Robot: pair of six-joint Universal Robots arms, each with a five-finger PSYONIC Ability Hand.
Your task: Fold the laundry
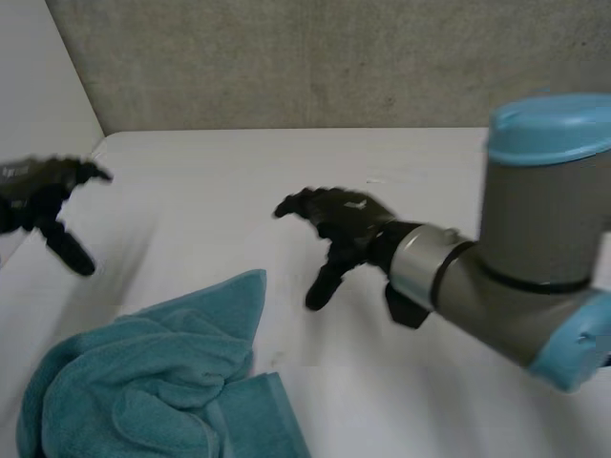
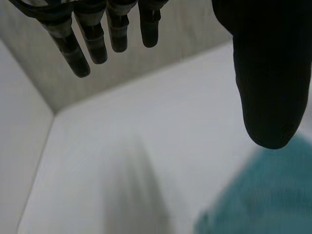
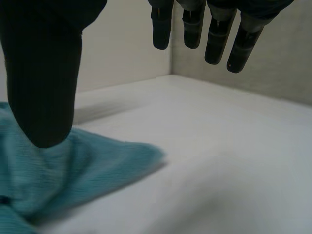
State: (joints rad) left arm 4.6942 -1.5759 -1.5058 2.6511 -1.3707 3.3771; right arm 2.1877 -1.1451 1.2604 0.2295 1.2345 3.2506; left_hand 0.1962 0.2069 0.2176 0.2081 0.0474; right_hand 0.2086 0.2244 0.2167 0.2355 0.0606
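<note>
Left hand (image 1: 40,198): held above the tabletop's (image 1: 239,172) left edge, fingers (image 2: 92,44) straight, thumb spread wide.
Right hand (image 1: 342,227): held above the tabletop's middle, fingers relaxed, thumb lowered.
Right arm (image 1: 535,277): extended from the near right corner.

A teal terry towel (image 1: 153,382) lies crumpled in a loose heap on the white tabletop (image 1: 286,191). One flat corner points up from the heap toward the tabletop's middle, and a flat flap spreads beside the heap.

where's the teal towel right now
In the head view the teal towel lies bunched on the white table, toward the robot's left and near edge, closer to the robot than the left hand and the right hand, touching neither.
</note>
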